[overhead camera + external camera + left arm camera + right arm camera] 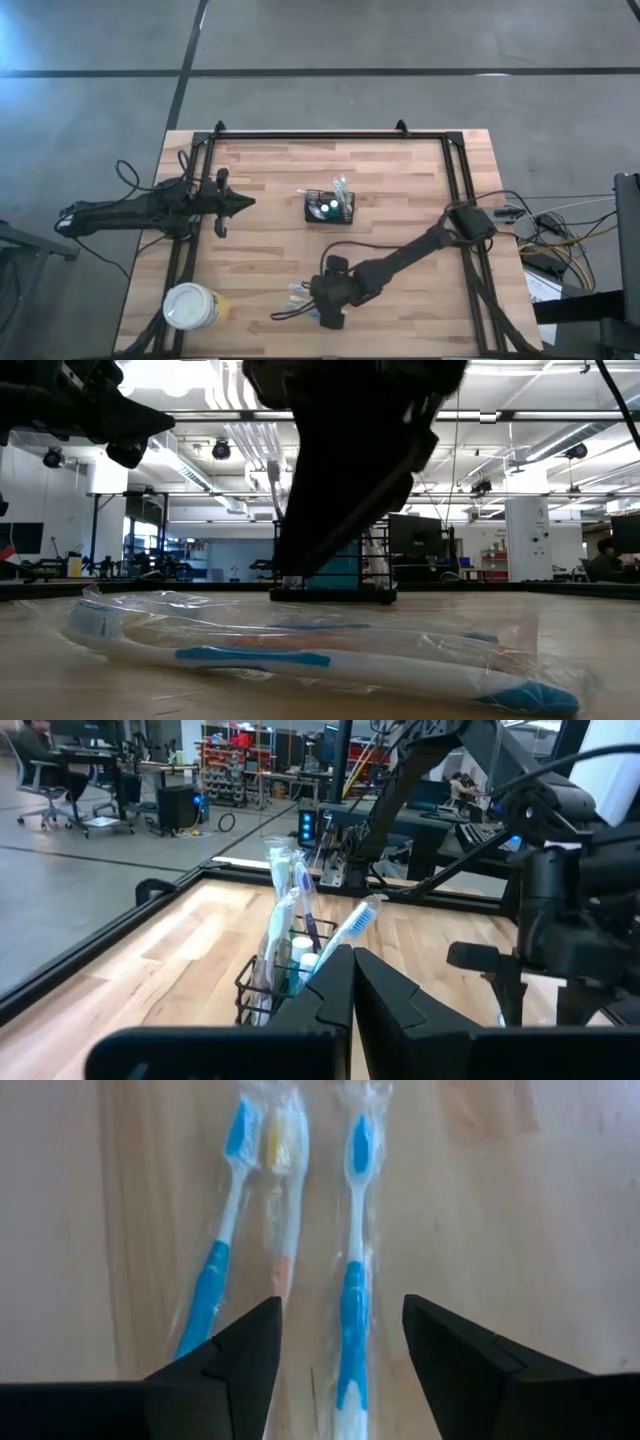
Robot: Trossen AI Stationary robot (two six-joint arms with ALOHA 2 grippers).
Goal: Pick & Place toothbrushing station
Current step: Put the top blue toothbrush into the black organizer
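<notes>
Two sets of jaws here, and only one is busy. The right gripper (340,1355) hangs low over the near part of the counter (400,180), jaws about half open and holding nothing. Straight below the gap in the right wrist view are wrapped toothbrushes lying flat on the wood: a blue-and-white one (352,1280) runs between the two fingers (235,1365), and beside it sits a second blue one (215,1260) sharing its clear wrap with an orange-handled brush (280,1200). Can't tell whether the fingers touch the plastic or just hover over it. From the low view you get one blue-and-white brush in its crinkly bag (300,655) right up front, with the dark bulk of the right arm looming above.

The left gripper (240,203) is parked over the left side of the counter, jaws pinched together on nothing, pointing toward the middle.

The black wire basket (329,209) stands upright around the centre of the counter, well apart from both grippers, between them really. It's already got several toothbrushes (285,910) stuck upright in it, bristles up, a couple in wrappers.

A round tub with a white lid (190,306) sits at the near left corner.
</notes>
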